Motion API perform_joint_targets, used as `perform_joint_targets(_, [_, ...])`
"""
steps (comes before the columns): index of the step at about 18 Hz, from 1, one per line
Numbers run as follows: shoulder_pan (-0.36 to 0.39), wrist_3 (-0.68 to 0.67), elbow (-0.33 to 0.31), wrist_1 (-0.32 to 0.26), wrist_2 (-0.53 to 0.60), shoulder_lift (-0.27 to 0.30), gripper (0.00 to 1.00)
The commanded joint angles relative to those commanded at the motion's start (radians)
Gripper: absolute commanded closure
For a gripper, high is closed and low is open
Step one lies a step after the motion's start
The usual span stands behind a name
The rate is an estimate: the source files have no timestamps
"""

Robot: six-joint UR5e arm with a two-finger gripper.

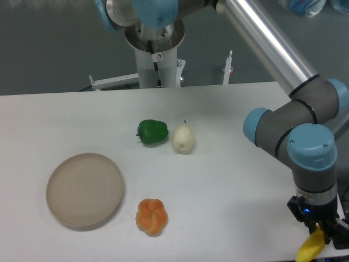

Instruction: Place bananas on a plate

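Plate (84, 189): beige and round, lying bare near the table's (229, 191) left edge, toward the front; nothing on it yet.

Orange pumpkin-like thing (151, 216): just beside the plate's right rim, near the front edge; it appears to sit close to the line into the plate.

Green pepper (152, 132) and pale pear (183, 139): close side by side at mid-table, well apart from the plate.

Banana (310, 248): at the front right corner, hanging below the gripper (322, 233); only its yellow end shows above the frame's bottom edge.

Gripper: closed on the banana's upper end, fingers narrow; how deep the hold goes cannot be told.

Arm: reaching from the base at the rear edge, folded at the elbow over the right edge, wrist pointing down at a tilt.

Risk: the hold looks to be at one tip, so the banana may swing or slip on the long carry across the table; a low pass could clip the orange thing; a late release could leave the banana astride the rim.
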Motion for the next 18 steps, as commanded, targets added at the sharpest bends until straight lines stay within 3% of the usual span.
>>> perform_joint_targets(12, [-0.005,-0.005,-0.002,-0.002,-0.006,0.006,0.68])
perform_joint_targets(18, [-0.037,-0.099,-0.038,-0.006,0.000,0.043,0.68])
